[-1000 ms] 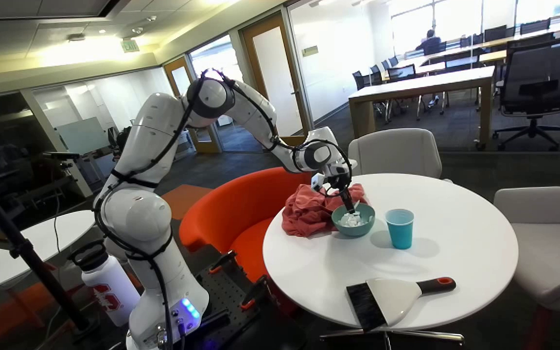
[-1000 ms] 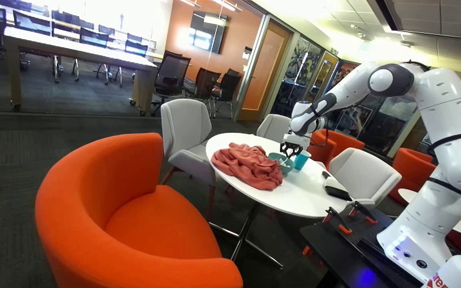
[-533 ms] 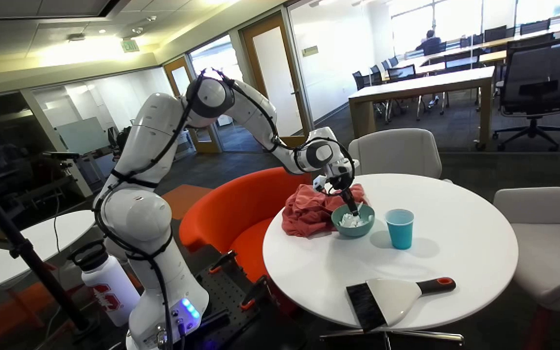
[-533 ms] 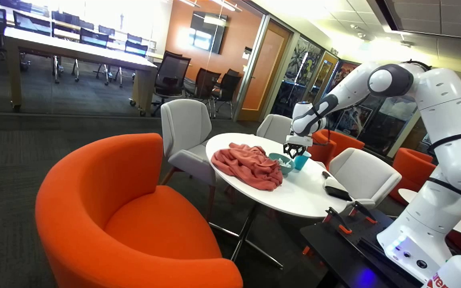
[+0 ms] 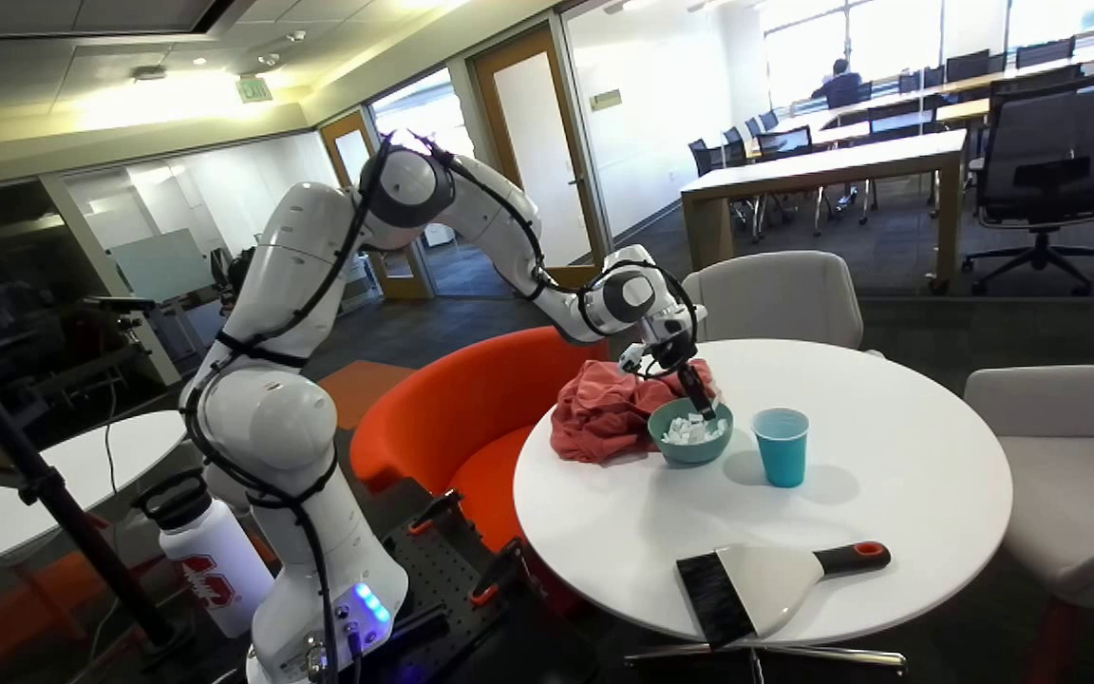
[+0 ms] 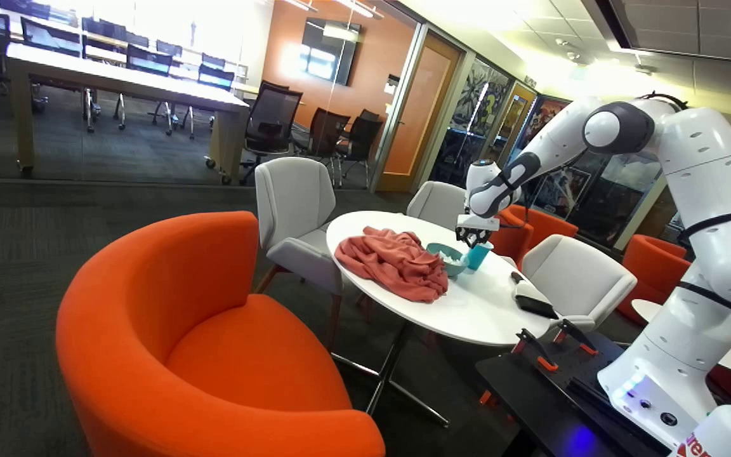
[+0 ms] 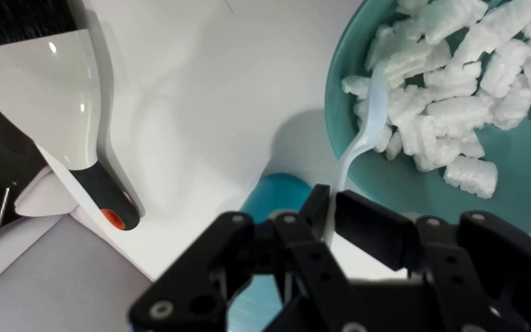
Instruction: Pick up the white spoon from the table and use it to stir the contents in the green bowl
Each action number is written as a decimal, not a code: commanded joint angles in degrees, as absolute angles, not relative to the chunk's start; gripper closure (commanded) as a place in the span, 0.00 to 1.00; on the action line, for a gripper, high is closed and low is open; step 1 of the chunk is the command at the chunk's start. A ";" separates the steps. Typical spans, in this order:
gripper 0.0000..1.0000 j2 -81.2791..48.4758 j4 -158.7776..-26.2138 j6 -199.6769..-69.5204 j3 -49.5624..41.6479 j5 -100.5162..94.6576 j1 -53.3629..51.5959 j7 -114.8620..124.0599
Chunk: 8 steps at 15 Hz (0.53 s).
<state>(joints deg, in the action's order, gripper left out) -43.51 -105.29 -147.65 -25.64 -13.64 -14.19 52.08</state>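
Claw (image 7: 333,203) clamps white spoon (image 7: 363,139) over the edge of green bowl (image 7: 339,117); open table (image 7: 210,106) separates bowl and brush (image 7: 58,99).

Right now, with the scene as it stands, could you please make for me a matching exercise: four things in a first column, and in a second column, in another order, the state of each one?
Things:
1. White spoon
2. Red cloth
3. Green bowl
4. Turquoise cup

States:
A. Holds white chunks
B. Stands upright, taller than it is wide
C. Gripped by the claw, head within the bowl's outline in the wrist view
D. Lies crumpled in a heap

Right pairs: 1-C, 2-D, 3-A, 4-B
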 commanded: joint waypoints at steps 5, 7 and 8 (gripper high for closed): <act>0.97 -43.33 -106.44 -151.25 -27.49 -19.80 -16.19 60.38; 0.97 -43.62 -106.44 -153.33 -27.30 -20.38 -16.05 61.51; 0.97 -43.89 -106.41 -154.54 -27.30 -20.53 -16.01 62.03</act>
<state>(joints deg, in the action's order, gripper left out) -43.77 -105.37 -150.99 -26.28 -18.97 -15.01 59.10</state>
